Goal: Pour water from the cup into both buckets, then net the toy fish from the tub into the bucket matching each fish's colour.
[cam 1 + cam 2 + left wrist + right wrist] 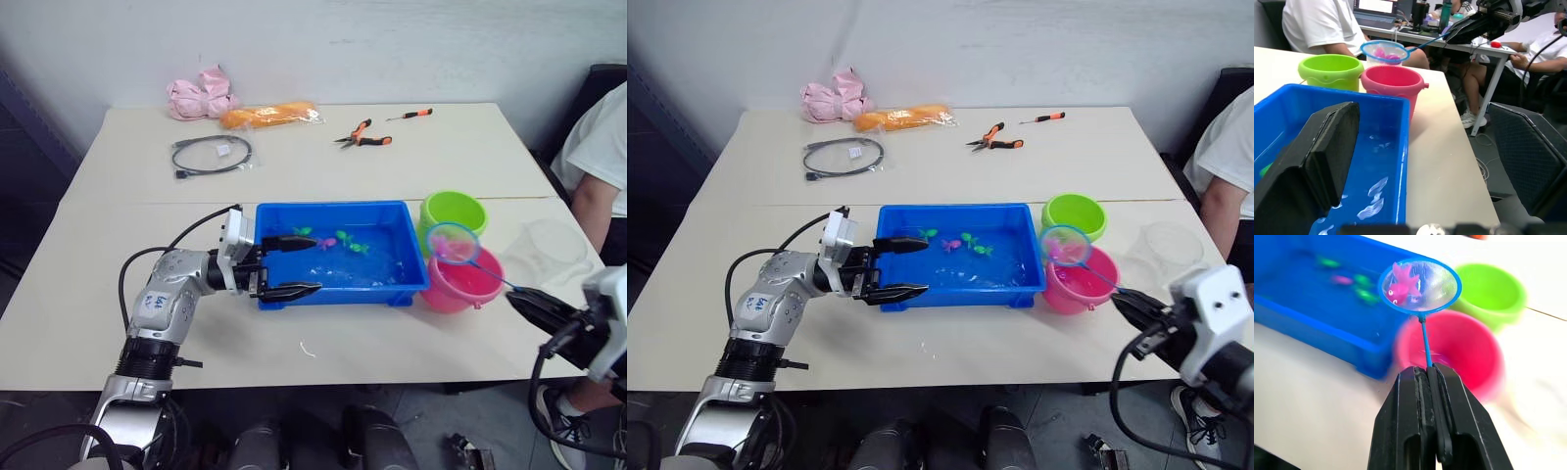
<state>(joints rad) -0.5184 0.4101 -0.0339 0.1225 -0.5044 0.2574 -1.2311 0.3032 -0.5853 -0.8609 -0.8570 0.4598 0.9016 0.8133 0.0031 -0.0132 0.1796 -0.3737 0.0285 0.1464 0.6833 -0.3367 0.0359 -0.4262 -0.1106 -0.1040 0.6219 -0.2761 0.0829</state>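
Note:
The blue tub (402, 290) holds water and several small green and pink fish (338, 241). Right of it stand the lime green bucket (453, 210) and the pink bucket (460, 284). My right gripper (529, 304) is shut on the handle of the net (1419, 287), which hovers over the pink bucket's rim with a pink fish (1400, 285) in its mesh. My left gripper (292, 265) is open, one finger over the tub's left end, the other outside its near wall. The clear cup (544, 250) stands at the far right.
At the back of the table lie a coiled black cable (211, 155), a pink cloth (201, 98), an orange packet (269, 115), pliers (362, 135) and a screwdriver (411, 115). A person in a white shirt (600, 147) sits at the right edge.

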